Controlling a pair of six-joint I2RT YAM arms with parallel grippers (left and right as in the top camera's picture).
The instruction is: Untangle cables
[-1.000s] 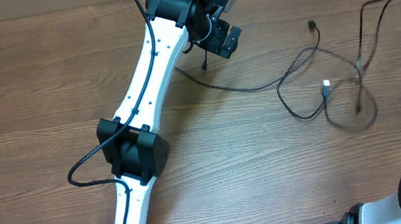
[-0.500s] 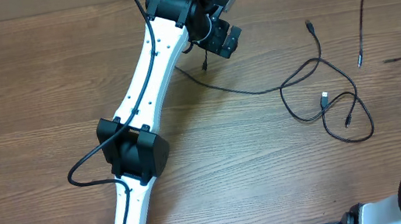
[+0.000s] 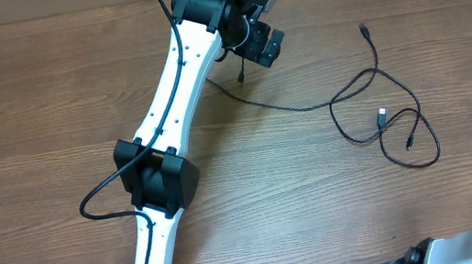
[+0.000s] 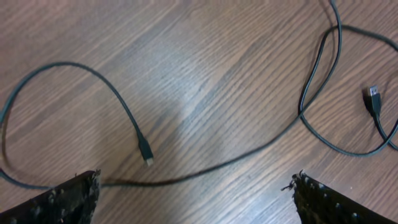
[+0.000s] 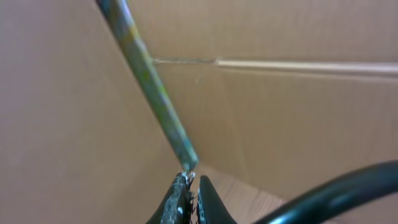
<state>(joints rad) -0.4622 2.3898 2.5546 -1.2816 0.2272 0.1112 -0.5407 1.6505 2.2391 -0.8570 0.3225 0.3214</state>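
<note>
Cable lies on the table, long axis left-right, looped at its right end. The left gripper hangs spread wide above it, empty. A second cable, blurred, slants up-left, pinched in the closed right gripper; its far end is cut off.

Brown wood-grain table before me. Thin black cables lie on it in loose, overlapping loops right of centre, plug ends resting on the wood.

Black cables on a brown wood-grain table.
</note>
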